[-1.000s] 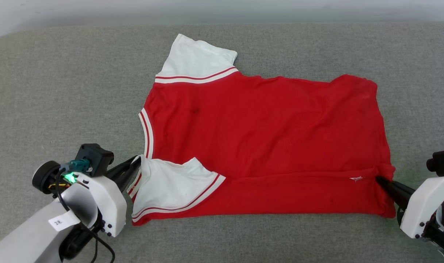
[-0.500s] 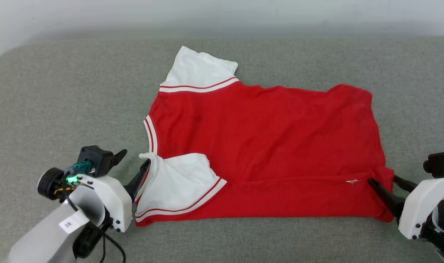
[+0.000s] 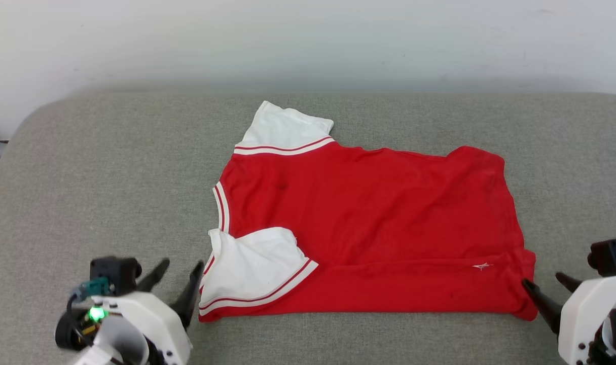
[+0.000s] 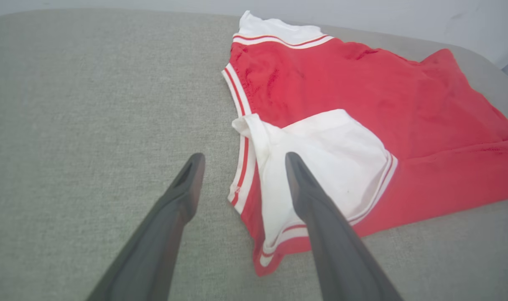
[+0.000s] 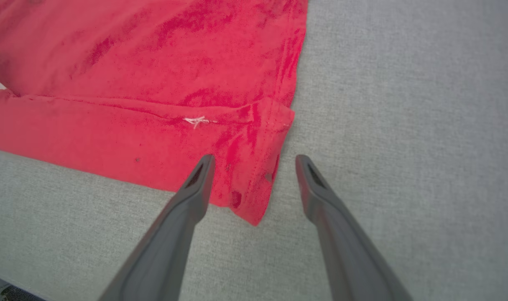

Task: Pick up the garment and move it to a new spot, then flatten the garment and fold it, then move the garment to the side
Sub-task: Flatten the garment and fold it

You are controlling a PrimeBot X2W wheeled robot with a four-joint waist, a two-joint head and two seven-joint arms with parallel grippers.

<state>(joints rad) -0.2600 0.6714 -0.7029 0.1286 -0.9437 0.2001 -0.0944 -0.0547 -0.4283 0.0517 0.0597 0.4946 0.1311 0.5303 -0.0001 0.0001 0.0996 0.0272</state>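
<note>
The garment [image 3: 378, 218] lies flat on the grey cushion, plain red side up, neck to the left, its near edge folded over with one white sleeve [image 3: 252, 266] on top; the other sleeve [image 3: 282, 129] points away. My left gripper [image 3: 181, 271] stands open just left of the folded sleeve, holding nothing; in the left wrist view the left gripper [image 4: 241, 161] straddles the striped collar edge of the garment [image 4: 362, 96]. My right gripper [image 3: 546, 281] is open at the near right hem corner; the right gripper [image 5: 254, 161] frames that corner of the garment [image 5: 174, 62].
The grey cushion [image 3: 110, 177] stretches wide on both sides of the garment, with bare fabric left and right. A pale wall [image 3: 308, 40] runs behind it. The cushion's rounded left corner [image 3: 13, 137] drops off at the far left.
Both grippers have opened and let go of the garment's near edge, then drawn back towards me. The head camera has tilted up, so the whole scene sits lower in the picture.
</note>
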